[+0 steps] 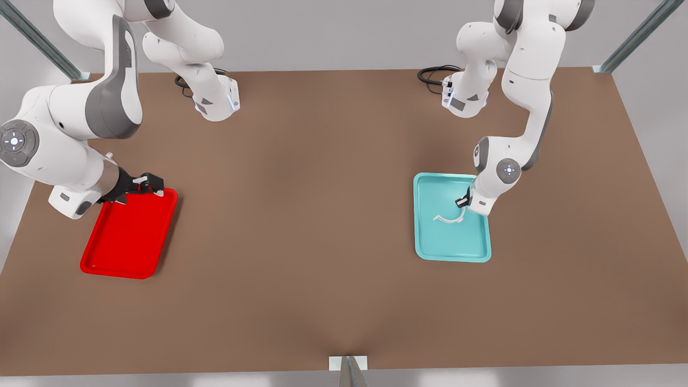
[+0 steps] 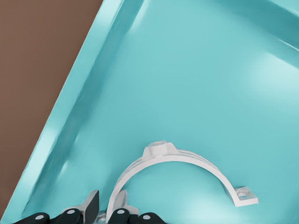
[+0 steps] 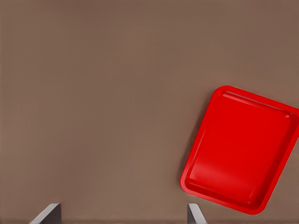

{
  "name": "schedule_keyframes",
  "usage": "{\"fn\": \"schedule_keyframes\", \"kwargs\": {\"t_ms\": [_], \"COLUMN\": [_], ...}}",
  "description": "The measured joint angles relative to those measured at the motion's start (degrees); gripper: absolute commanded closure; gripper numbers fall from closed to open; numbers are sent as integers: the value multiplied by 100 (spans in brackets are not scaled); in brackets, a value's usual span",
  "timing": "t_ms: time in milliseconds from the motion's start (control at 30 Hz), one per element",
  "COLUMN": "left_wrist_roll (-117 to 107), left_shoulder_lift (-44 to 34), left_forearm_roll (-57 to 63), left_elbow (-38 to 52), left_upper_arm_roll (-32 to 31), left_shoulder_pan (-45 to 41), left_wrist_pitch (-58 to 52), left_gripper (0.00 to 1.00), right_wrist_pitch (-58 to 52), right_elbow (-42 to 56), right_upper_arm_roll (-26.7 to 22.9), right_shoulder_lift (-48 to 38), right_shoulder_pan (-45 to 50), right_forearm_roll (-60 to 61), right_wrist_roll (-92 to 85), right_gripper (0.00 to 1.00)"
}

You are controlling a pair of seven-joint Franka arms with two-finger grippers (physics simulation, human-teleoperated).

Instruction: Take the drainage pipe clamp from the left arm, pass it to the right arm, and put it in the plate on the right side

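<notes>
While you look at the front view, you count two white arms, two trays and one clamp on the brown matte table (image 1: 322, 226). No writing or brand can be read anywhere. At the front view's right, the left gripper (image 1: 463, 201) is low inside the teal tray (image 1: 430, 242), a shallow glossy rectangle with rounded corners. Its fingers close around one end of the drainage pipe clamp (image 1: 449, 219), a thin white half-ring that lies in this tray. At the front view's left, the right gripper (image 1: 150, 185) hovers over the far edge of the plate (image 1: 129, 242), the bright red tray of the same shape, with a raised rim.

From the left wrist view, you see the clamp (image 2: 180, 165) as a smooth plastic arch with a small knob on top and a flat tab with a hole at the free end. The two fingers (image 2: 91, 203) pinch its other end against the teal floor (image 2: 196, 84).

From the right wrist view, you see the plate (image 3: 243, 149) on the table (image 3: 93, 93), and the two grey fingertips (image 3: 49, 213) stand wide apart, holding nothing.
</notes>
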Motion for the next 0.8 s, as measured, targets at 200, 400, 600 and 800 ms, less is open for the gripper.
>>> {"fn": "schedule_keyframes", "kwargs": {"t_ms": [200,400,600,800], "left_wrist_roll": [-63,-128,-186,-437], "left_shoulder_lift": [21,-6,-629,-681], "left_forearm_roll": [6,8,-5,-264], "left_elbow": [0,3,145,1508], "left_upper_arm_roll": [0,0,-37,-39], "left_shoulder_pan": [2,7,-311,-1671], "left_wrist_pitch": [4,-1,-238,-750], "left_gripper": [79,79,79,79], "right_wrist_pitch": [0,0,-4,-6], "right_elbow": [-4,-11,-17,-18], "right_upper_arm_roll": [-8,-9,-9,-9], "right_shoulder_lift": [2,4,4,4], "right_shoulder_pan": [-2,-9,-8,-2], "right_forearm_roll": [2,3,6,7], "right_wrist_roll": [-32,-59,-78,-91], "right_gripper": [0,0,0,0]}}
